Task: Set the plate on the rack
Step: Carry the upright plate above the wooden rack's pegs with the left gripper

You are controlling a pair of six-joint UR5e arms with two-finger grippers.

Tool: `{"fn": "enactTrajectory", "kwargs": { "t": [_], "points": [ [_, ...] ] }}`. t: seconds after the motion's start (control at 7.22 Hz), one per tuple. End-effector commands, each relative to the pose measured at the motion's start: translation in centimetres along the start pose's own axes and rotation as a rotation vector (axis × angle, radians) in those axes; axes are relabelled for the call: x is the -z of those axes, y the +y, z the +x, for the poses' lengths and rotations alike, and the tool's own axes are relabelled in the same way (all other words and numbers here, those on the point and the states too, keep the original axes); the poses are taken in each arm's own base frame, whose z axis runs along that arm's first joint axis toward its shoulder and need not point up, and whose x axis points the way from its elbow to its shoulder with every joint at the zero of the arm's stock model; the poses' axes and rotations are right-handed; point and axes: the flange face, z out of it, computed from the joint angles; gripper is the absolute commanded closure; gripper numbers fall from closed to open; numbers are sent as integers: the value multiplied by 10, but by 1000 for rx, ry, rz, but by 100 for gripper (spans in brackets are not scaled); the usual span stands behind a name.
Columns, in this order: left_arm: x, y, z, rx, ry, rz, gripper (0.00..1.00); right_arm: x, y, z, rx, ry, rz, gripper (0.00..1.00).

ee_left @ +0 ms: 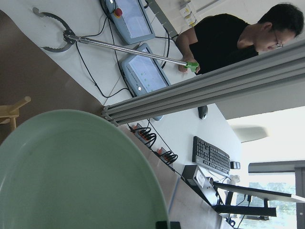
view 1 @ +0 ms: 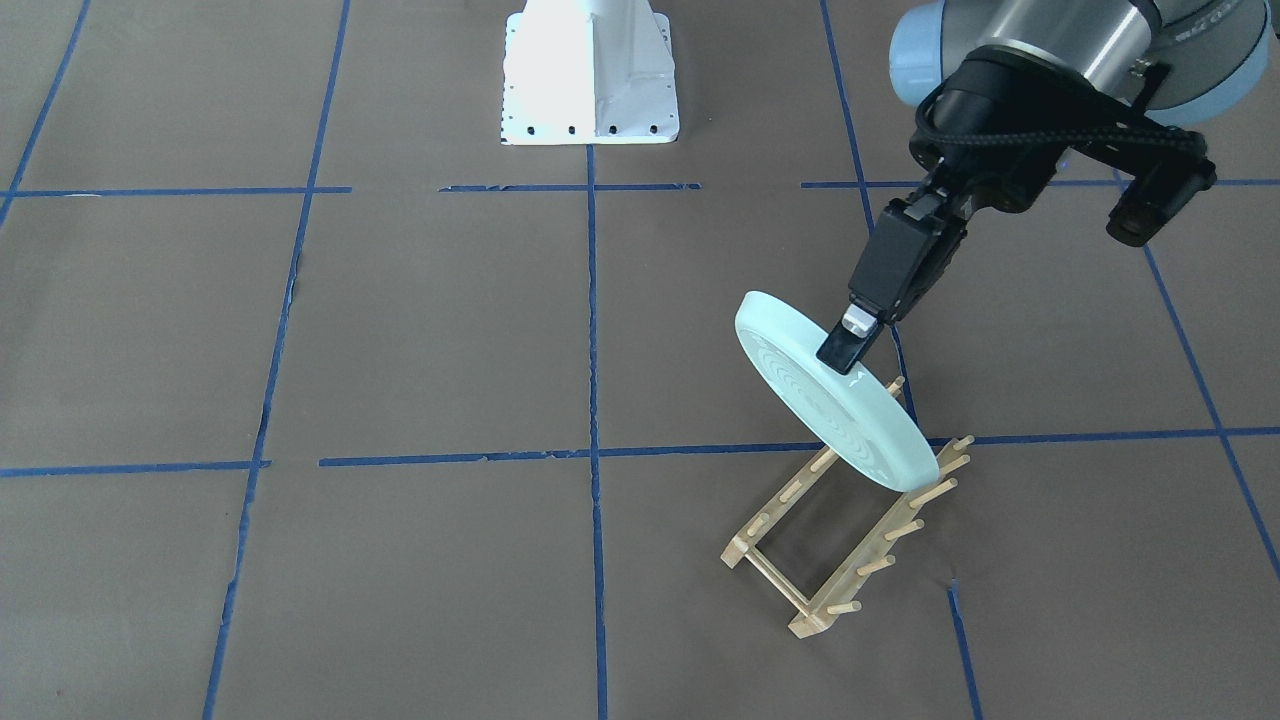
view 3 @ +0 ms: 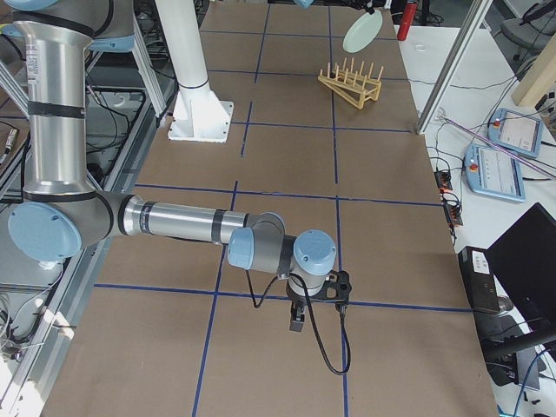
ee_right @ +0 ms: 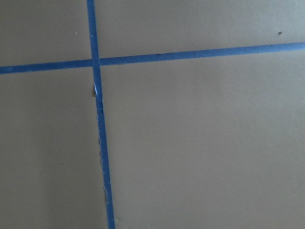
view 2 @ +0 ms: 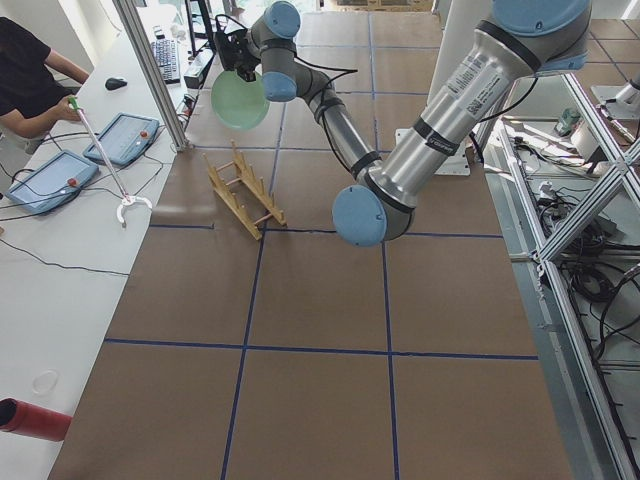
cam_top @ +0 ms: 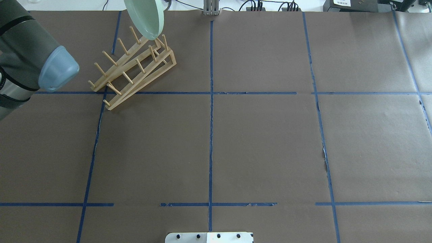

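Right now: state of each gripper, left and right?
Left gripper: shut on the plate, fingers pinching its rim.
Right gripper: cannot be told; it shows only small in a side view, over bare table.

Overhead, the top edge cuts off most of the plate (cam_top: 145, 17), and my left jaws fall outside that view. From the front, one finger (view 1: 842, 345) shows on the plate's face, while its partner is hidden behind the plate. The plate's lower edge covers the far end of the rack (view 1: 865, 558), so contact with the pegs cannot be judged. My left wrist view crops the plate at left and bottom. My right jaws appear only from the side, too small to read.
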Motion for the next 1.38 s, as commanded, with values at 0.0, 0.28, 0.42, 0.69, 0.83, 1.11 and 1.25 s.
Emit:
{"fn": "enactTrajectory", "kwargs": {
  "t": [0.0, 0.28, 0.42, 0.69, 0.83, 1.11, 1.25],
  "points": [
    [-11, -27, -17, 194, 166, 39, 100, 0, 0, 0, 1, 0, 0, 0],
    [-30, -57, -46, 280, 237, 82, 100, 0, 0, 0, -1, 0, 0, 0],
    [-29, -74, -75, 342, 312, 81, 100, 0, 0, 0, -1, 0, 0, 0],
    [-27, -89, -102, 352, 368, 70, 100, 0, 0, 0, -1, 0, 0, 0],
    [-20, -89, -125, 353, 389, 63, 100, 0, 0, 0, 1, 0, 0, 0],
    [-26, -63, -160, 352, 370, 26, 100, 1, -1, -1, 0, 0, 1, 0],
    [-31, -55, -164, 362, 379, 36, 100, 0, 0, 0, -1, 0, 0, 0]
  ]
}}
